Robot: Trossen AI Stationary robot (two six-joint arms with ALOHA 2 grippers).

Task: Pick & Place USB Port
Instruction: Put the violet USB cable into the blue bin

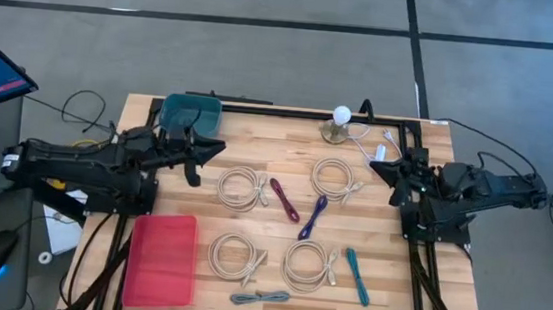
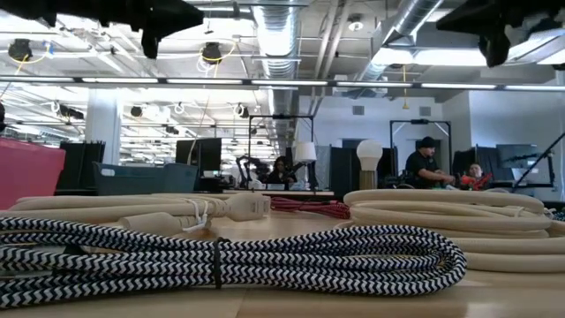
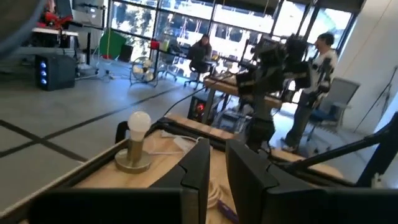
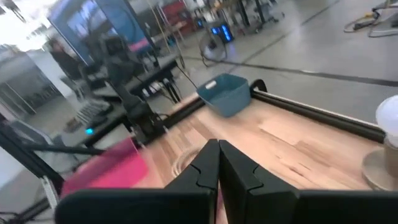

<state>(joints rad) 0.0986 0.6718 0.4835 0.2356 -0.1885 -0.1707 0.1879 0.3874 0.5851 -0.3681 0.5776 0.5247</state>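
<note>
No cable is held yet. The left gripper point(image 1: 212, 149) is kept near the desk's left edge (fingers almost pressed together), the right gripper point(image 1: 381, 170) near the right edge, closed. The white cables point(image 1: 244, 187) lie mid-desk; one must be approached first.

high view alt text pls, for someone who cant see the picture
Seen from above, a wooden table holds four coiled pale cables, several short coloured cables, a red tray, a teal bin and a light bulb on a base. The left gripper and right gripper hover at opposite sides, holding nothing.
</note>
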